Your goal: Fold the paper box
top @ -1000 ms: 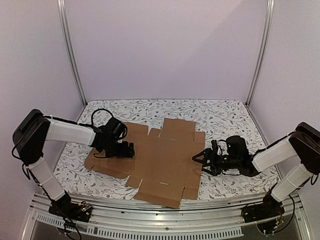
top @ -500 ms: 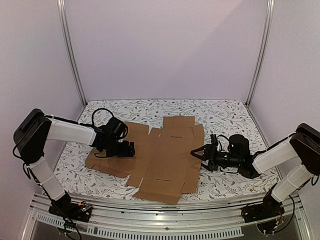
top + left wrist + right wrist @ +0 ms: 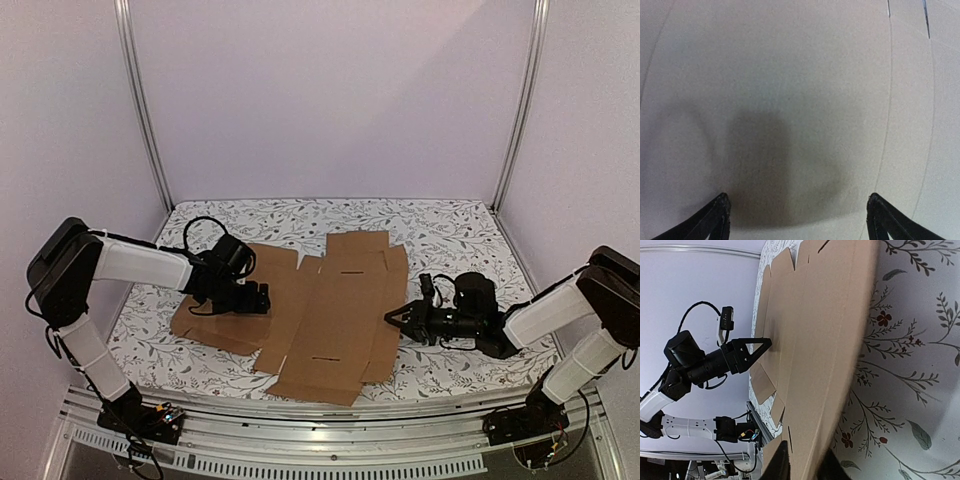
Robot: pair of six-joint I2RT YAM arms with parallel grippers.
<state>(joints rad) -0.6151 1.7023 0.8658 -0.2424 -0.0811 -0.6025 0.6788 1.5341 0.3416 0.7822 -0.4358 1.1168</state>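
Note:
The paper box (image 3: 330,310) lies as a flat brown die-cut cardboard sheet on the floral table. My left gripper (image 3: 255,298) stands on its left panel, jaws wide open, and the left wrist view shows only bare cardboard (image 3: 800,75) between the fingertips (image 3: 722,202). My right gripper (image 3: 397,317) is at the sheet's right edge, lying low and pointing left. In the right wrist view the right gripper (image 3: 805,467) has its two fingers closing on the edge of the right flap (image 3: 815,315), one above and one below. Across the sheet the left gripper (image 3: 762,343) shows.
A floral cloth (image 3: 450,235) covers the table. Aluminium posts (image 3: 140,110) stand at the back corners, with pale walls behind. A metal rail (image 3: 320,440) runs along the near edge between the arm bases.
My right gripper has nearly closed from wide open onto the sheet's right flap edge, after lifting it slightly and coming back down. The left arm has not moved.

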